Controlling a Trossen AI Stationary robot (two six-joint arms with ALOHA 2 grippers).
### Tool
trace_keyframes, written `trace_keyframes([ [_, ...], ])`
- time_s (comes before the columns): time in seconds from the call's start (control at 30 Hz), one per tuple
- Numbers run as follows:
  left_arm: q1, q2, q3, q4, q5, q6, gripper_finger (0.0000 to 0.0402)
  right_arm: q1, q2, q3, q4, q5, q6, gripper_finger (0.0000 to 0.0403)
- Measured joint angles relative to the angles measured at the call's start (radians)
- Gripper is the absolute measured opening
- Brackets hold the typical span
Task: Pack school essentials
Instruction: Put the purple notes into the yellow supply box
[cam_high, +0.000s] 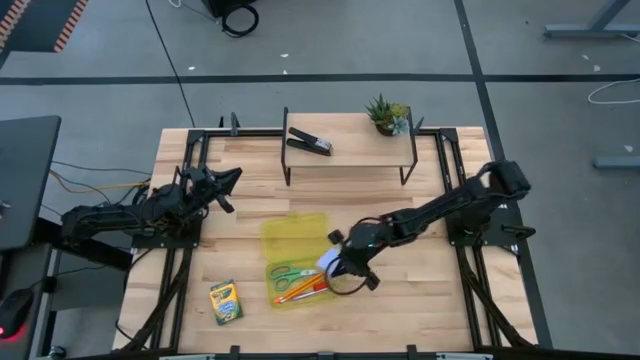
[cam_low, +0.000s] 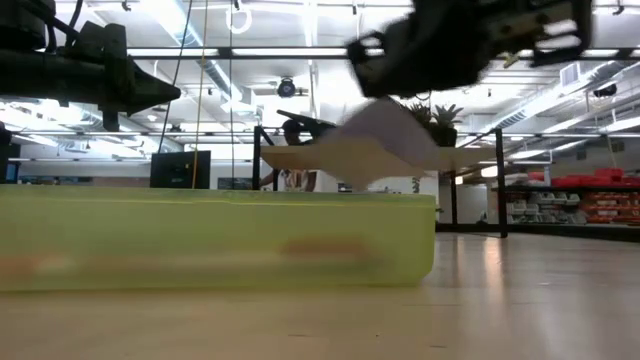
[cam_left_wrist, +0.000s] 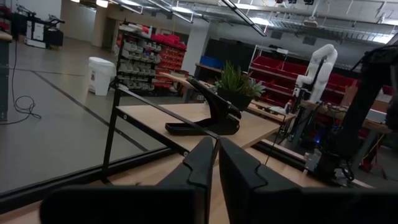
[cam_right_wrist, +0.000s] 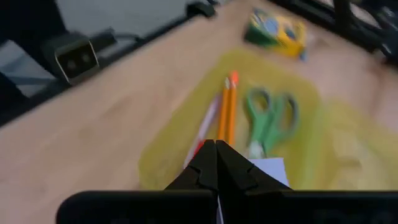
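While my right gripper is pinching the note pad, I'm hovering right over the yellow case; left gripper is sitting closed, far off.

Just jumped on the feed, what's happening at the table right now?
The robot is packing school supplies into the yellow case. The right gripper is shut on the pale-blue note pad, holding it above the case's right edge. The green scissors and two orange pencils already lie in the case. The crayon box is on the table left of the case, not yet packed. The left gripper waits shut over the table's left side, holding nothing.
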Motion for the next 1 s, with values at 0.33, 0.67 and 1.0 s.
trace_keyframes([
  [0.33,0.000,0.000,0.000,0.000,0.000,0.000,0.0031,-0.053,0.315,0.393,-0.060,-0.214,-0.088,0.0004],
  [0.67,0.000,0.000,0.000,0.000,0.001,0.000,0.0037,-0.046,0.501,0.580,-0.110,-0.218,-0.079,0.0004],
  [1.0,0.000,0.000,0.000,0.000,0.000,0.000,0.0030,-0.056,0.533,0.601,-0.104,-0.174,-0.068,0.0005],
])
